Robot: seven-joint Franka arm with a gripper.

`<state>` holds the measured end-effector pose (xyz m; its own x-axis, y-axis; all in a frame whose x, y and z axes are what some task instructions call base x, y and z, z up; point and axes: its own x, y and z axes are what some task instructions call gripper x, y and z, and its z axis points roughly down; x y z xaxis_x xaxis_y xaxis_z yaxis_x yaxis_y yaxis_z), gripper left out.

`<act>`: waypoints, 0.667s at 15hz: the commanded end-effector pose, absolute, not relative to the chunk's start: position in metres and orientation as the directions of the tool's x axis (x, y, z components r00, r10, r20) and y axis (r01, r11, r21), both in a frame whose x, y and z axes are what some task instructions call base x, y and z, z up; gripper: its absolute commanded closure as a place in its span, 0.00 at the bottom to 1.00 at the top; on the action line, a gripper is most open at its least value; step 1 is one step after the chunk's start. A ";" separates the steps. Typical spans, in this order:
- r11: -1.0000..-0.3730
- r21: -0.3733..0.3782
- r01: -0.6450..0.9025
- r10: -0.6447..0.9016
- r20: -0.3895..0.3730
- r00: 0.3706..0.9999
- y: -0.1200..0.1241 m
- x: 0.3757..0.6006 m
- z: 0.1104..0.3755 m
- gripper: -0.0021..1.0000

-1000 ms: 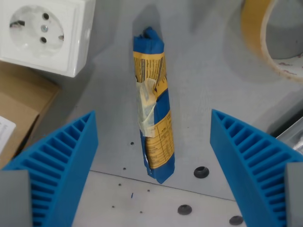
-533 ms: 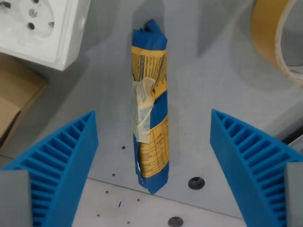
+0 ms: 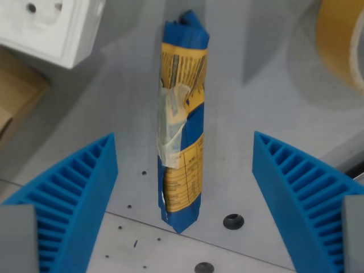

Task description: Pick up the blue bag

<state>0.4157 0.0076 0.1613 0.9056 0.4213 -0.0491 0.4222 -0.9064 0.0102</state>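
- Blue bag: rolled into a narrow bundle, blue with yellow printed panels and a strip of pale tape across its middle. Lies lengthwise down the centre of the frame on the grey table, lower end near the bottom centre.
- Gripper: jaws wide apart, gripping nothing. One ribbed blue finger at lower left, the other at lower right; the bag lies between them, touching neither.
- White socket block: upper left corner, near the bag's top but apart from it.
- Cardboard box: left edge, below the socket block.
- Tape roll: upper right corner, well apart from the bag.
- Risk, off-centre closing: the bag sits slightly toward the left finger, so that finger would likely meet it first and nudge or roll it before the grip forms.
- Risk, slippage: a rounded, glossy-looking roll may twist or squeeze out between the ribbed faces if caught too high on its curve.
- Risk, deformation: soft packaging may collapse under the squeeze, giving a loose hold.
- Risk, low end grip: catching only the tapered bottom end could let the long bundle droop or swing.
- Hidden or unclear: finger bases run off the bottom edge; height above the table cannot be judged. Socket block, box and tape roll are all cropped. Printed text illegible. Contents of the bag unknown.
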 end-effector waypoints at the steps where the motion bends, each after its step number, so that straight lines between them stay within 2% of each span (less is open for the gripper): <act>1: -0.869 0.090 0.487 0.493 0.062 0.868 0.000 0.404 0.158 0.00; 10: -0.875 0.077 0.477 0.481 0.045 0.875 0.003 0.405 0.156 0.00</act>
<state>0.4122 0.0053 0.1567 0.8940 0.4460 -0.0421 0.4469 -0.8944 0.0158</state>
